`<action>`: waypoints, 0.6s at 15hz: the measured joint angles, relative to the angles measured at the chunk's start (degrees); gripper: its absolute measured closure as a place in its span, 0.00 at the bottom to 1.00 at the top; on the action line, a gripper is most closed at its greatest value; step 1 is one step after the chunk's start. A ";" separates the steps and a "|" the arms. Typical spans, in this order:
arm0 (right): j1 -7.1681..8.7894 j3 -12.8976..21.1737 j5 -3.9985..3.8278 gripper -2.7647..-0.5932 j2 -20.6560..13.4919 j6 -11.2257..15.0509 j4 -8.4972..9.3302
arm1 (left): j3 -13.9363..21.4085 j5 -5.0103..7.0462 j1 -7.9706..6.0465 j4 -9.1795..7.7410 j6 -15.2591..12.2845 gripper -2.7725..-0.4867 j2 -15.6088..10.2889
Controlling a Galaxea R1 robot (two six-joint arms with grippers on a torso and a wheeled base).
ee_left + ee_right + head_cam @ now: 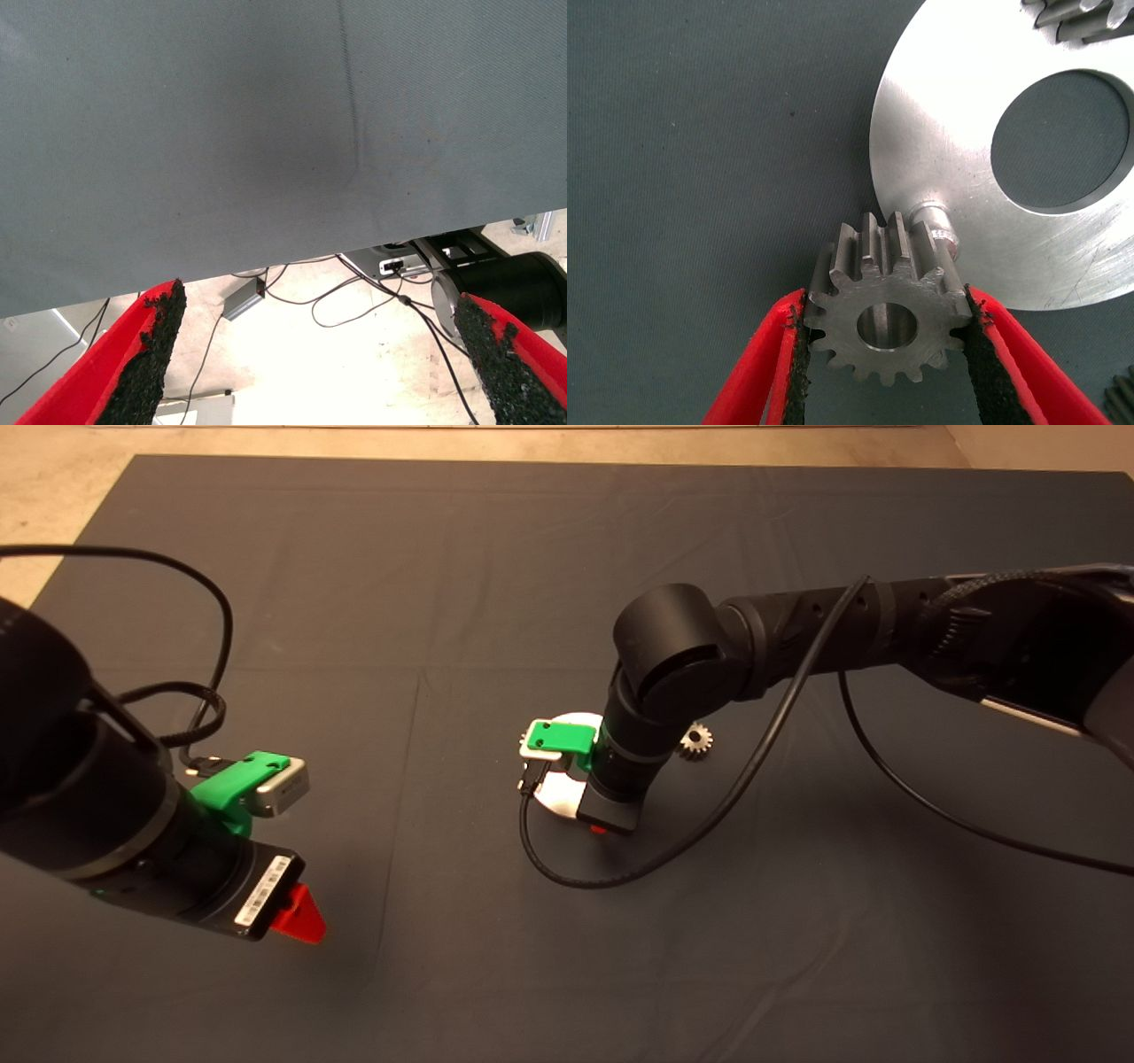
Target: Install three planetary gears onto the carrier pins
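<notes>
My right gripper [888,308] is shut on a planetary gear [886,323], holding it by its toothed sides with the centre hole facing the camera. It hangs at the rim of the shiny carrier disc [948,133], right beside one carrier pin [935,221]; the hole is not over the pin. A second gear [1076,18] sits at the disc's far rim, partly cut off. In the head view the right gripper [599,828] points down over the disc [558,795], and a third gear [696,740] lies loose on the mat beside it. The other pins are hidden.
My left gripper [297,917] waits open and empty at the mat's lower left; its wrist view shows its fingers [146,354], the mat's edge and floor cables. The right arm's black cable [620,872] loops on the mat in front of the disc.
</notes>
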 joint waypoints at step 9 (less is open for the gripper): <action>0.00 0.01 0.00 0.78 -0.05 0.07 -0.50 | 0.00 0.00 0.00 0.00 0.02 0.26 0.00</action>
